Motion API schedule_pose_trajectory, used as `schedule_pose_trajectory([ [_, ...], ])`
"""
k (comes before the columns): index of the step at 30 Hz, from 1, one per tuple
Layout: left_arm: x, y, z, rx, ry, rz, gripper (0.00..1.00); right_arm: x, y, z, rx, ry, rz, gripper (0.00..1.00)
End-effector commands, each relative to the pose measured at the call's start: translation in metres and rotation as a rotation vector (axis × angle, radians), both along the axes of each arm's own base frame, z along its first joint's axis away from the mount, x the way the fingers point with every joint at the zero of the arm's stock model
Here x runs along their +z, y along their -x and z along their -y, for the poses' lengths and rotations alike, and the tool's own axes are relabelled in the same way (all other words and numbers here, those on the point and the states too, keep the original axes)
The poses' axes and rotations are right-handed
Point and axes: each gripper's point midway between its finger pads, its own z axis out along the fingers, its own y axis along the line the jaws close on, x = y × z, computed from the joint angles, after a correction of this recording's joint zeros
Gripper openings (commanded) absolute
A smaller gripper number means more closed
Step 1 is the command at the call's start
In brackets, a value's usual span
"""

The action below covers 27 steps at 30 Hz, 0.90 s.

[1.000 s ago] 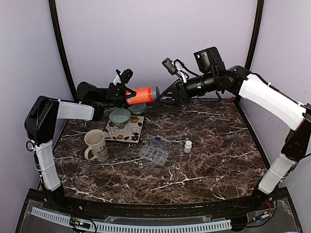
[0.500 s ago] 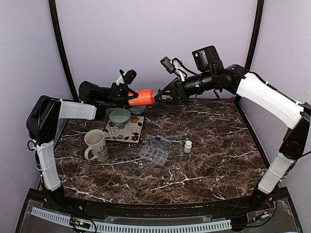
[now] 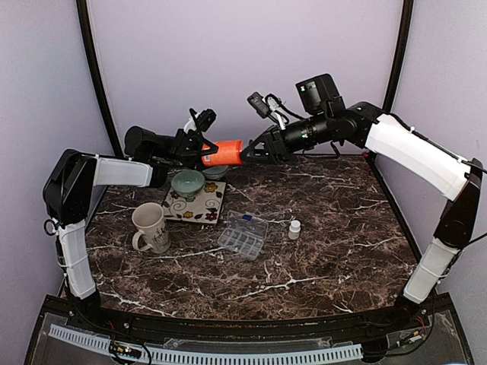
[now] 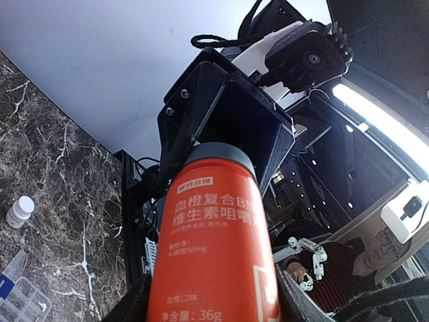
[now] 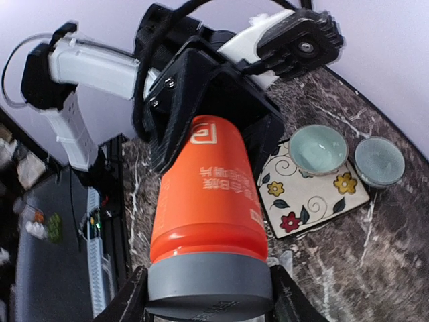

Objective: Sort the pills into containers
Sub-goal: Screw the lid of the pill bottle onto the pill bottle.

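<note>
An orange pill bottle [image 3: 224, 152] is held level in the air above the table's back. My left gripper [image 3: 205, 150] is shut on its body, as the left wrist view [image 4: 214, 295] shows. My right gripper [image 3: 249, 150] faces it from the right, and its fingers [image 5: 131, 298] press both sides of the grey cap [image 5: 209, 285]. The clear organiser box [image 3: 242, 236] lies on the marble table, lid shut as far as I can tell. A small white bottle [image 3: 294, 229] stands to its right. No loose pills are in view.
A cream mug [image 3: 151, 226] stands at the left. Two pale green bowls [image 3: 187, 182] [image 3: 215, 171] sit at the back left, one on a flowered mat [image 3: 196, 205], under the held bottle. Black posts stand at the back corners.
My right gripper has closed on the bottle's grey cap, which now sits between its fingers. The left gripper has held the bottle almost still.
</note>
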Motion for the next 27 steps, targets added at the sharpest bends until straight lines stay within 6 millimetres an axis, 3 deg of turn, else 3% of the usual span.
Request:
schedule_pose_trajectory([
  [1, 0.018, 0.014, -0.002, -0.016, 0.07, 0.166, 0.04, 0.019, 0.004, -0.007, 0.024, -0.052, 0.017, 0.34],
  [3, 0.019, 0.014, -0.001, -0.013, 0.078, 0.171, 0.04, 0.017, 0.004, -0.008, 0.025, -0.051, -0.004, 0.29],
  [18, 0.045, 0.026, 0.009, 0.034, 0.194, 0.351, 0.03, 0.016, -0.002, -0.01, -0.005, -0.184, -0.359, 0.27],
  [27, 0.053, 0.027, 0.024, 0.238, 0.144, 0.644, 0.04, 0.002, -0.011, -0.014, -0.07, -0.215, -0.602, 0.26],
])
